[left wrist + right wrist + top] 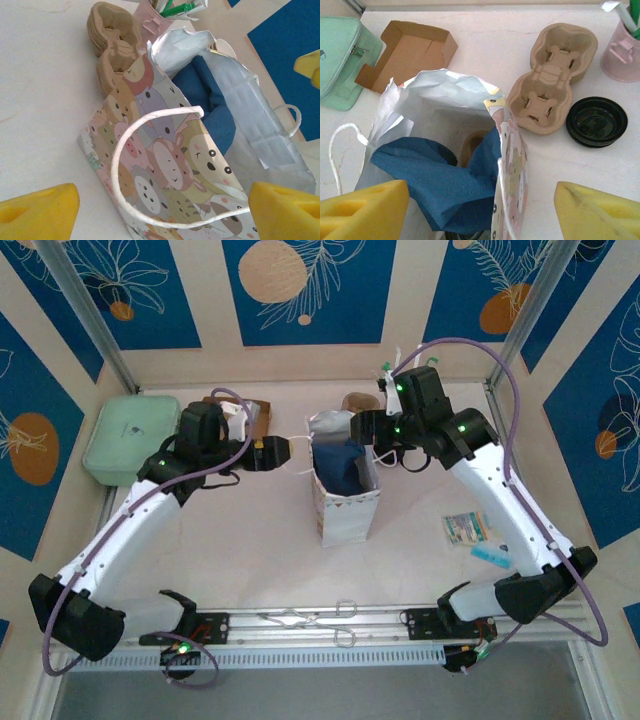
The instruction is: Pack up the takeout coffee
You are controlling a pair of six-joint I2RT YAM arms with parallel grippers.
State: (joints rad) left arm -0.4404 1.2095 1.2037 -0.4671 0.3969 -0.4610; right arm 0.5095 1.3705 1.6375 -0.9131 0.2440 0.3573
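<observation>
A paper gift bag (348, 502) printed with cartoon animals stands upright mid-table, stuffed with blue cloth (445, 185). Deep inside it a brown cup (472, 145), the takeout coffee, peeks out; the cloth hides most of it. My left gripper (165, 210) is open at the bag's left side, with the white cord handle (122, 150) hanging loose between its yellow fingers. My right gripper (482, 210) is open above the bag's mouth, straddling the printed wall. From above, the left gripper (283, 453) and right gripper (365, 430) flank the bag's top.
Beside the bag lie a pulp cup carrier (552, 77), a loose black lid (596, 121), a pink cup of pens and markers and an open cardboard box (410, 52). A mint container (125, 435) sits far left. Small packets (468, 528) lie on the right.
</observation>
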